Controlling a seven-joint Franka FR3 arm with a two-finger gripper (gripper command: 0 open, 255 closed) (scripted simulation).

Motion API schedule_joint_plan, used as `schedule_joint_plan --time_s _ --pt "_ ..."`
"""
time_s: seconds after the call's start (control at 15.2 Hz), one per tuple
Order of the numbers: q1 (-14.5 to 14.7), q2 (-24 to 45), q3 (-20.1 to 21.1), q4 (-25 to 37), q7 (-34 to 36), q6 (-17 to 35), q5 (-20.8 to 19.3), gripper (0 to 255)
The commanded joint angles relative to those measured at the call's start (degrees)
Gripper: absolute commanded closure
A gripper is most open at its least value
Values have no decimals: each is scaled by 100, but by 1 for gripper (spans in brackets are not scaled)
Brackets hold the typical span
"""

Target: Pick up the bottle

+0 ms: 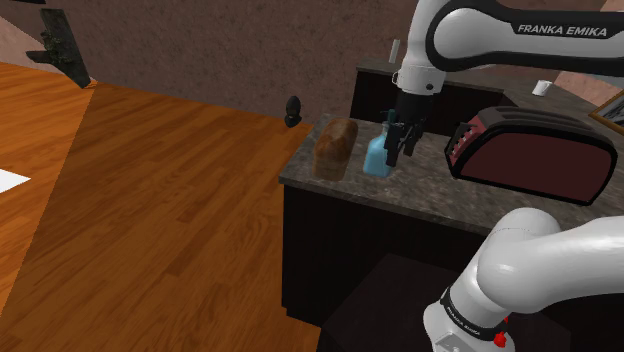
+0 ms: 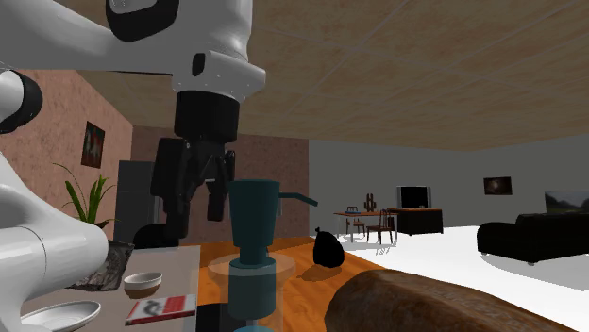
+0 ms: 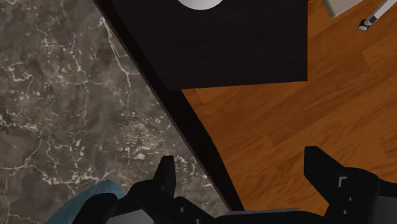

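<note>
Countertop [image 3: 57, 95]: veined dark grey stone, polished. Floor [image 1: 150, 200]: wood planks, slight sheen. Bottle [image 1: 374, 158]: smooth translucent blue; toaster [image 1: 530, 155] glossy dark red.

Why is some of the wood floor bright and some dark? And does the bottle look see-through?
Shoulder view: the floor is brighter at the left and dimmer in the middle, with a straight slanted edge between. Second exterior view: the bottle stands close to the camera, and its lower part looks see-through.
</note>
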Motion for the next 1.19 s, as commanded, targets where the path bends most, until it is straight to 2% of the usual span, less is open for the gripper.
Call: schedule_joint_plan --time_s 0.0,0.59,0.99,1.12 --pt "0 0 0 0 0 0 0 0" --pt "-171 195 -857 -39 -1469 1671 -908 0" --pt "-112 569 -1507 213 -2426 2832 -1181 0" --pt "-102 610 -1584 171 -2519 3016 -1200 0"
